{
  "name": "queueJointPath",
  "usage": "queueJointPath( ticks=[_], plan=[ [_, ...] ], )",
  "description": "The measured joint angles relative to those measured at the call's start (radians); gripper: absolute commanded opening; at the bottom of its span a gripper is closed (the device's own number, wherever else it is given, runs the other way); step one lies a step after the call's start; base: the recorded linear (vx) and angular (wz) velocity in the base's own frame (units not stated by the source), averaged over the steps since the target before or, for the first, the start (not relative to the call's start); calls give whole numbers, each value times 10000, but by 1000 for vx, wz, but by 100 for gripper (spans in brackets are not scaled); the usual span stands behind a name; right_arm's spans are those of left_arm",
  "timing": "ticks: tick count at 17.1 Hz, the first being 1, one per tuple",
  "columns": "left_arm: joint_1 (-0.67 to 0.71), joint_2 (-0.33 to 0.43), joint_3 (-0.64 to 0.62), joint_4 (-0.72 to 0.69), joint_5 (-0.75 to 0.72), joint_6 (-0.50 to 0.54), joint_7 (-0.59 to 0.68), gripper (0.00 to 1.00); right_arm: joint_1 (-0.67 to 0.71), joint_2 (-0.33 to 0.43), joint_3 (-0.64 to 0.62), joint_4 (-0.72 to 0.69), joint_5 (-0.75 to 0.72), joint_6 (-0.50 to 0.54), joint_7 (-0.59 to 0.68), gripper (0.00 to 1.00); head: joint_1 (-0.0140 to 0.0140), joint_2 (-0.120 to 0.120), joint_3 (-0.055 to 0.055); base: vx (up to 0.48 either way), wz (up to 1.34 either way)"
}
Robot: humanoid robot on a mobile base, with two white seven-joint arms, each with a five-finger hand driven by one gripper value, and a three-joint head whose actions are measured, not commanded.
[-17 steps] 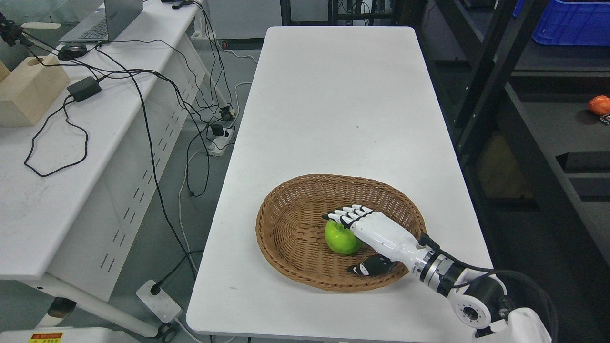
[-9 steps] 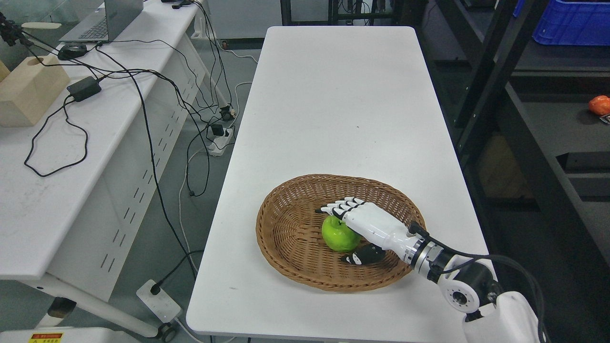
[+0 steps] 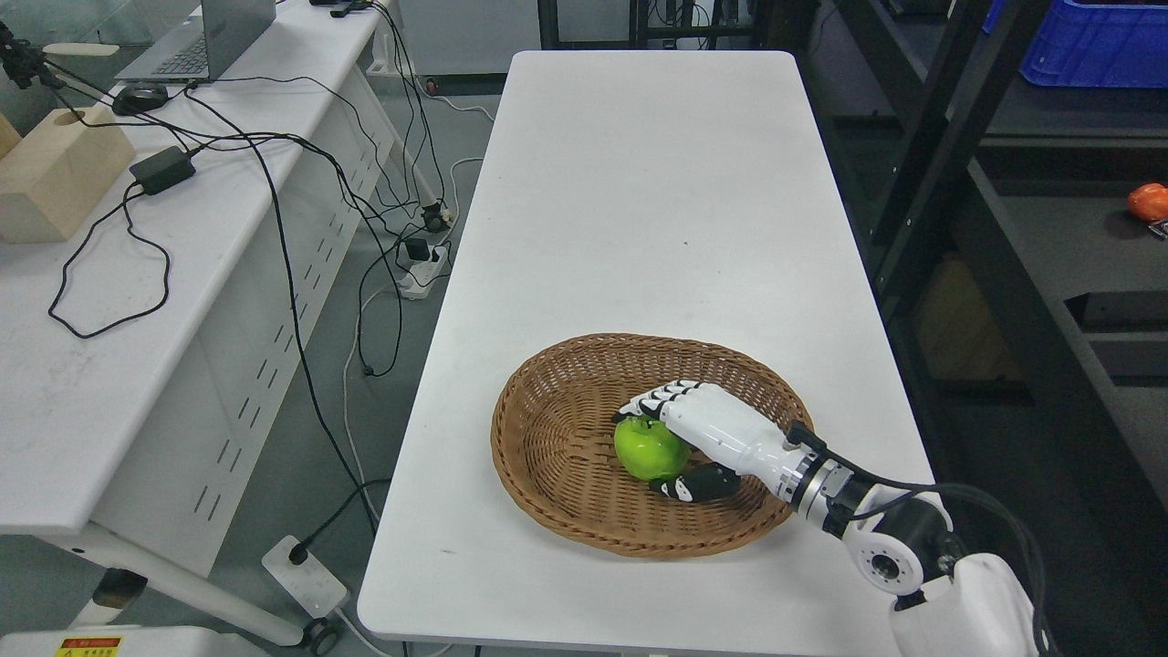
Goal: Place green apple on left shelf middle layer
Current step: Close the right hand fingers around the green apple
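Note:
A green apple (image 3: pixel 644 451) lies in the middle of a brown wicker basket (image 3: pixel 584 346) on the white table (image 3: pixel 639 182). My right hand (image 3: pixel 653 449), white with black finger joints, reaches in from the lower right. Its fingers (image 3: pixel 650 402) curl over the top and far side of the apple, and the thumb (image 3: pixel 691 484) presses against its near side, so the hand is shut on the apple. The apple still rests on the basket floor. My left arm is out of view.
A dark metal shelf (image 3: pixel 1049 228) stands along the table's right side, with an orange object (image 3: pixel 1147 201) on one level and a blue bin (image 3: pixel 1095 41) higher up. A white desk (image 3: pixel 91 365) on the left carries a laptop (image 3: pixel 214 36), a wooden block (image 3: pixel 55 173) and cables.
My right hand has slid a little to the left over the apple. Its fingers have gone from stretched out to curled around it, and the thumb has closed in.

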Motion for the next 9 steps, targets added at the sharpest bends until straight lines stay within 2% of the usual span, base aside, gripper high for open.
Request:
queueJointPath(
  ticks=[1,2,3,9],
  plan=[
    [0,0,0,0,0,2,0,100,22,-12,-58,19,-19,-117,-30,21,0,0,0,0,0],
    [-1,0,0,0,0,2,1,100,42,-21,-98,32,-27,-185,-34,8,0,0,0,0,0],
    [0,0,0,0,0,2,2,100,66,-27,-137,44,-35,-309,-23,3,0,0,0,0,0],
    [0,0,0,0,0,3,3,100,199,-75,-685,4,-476,-507,162,1,0,0,0,0,0]
  ],
)
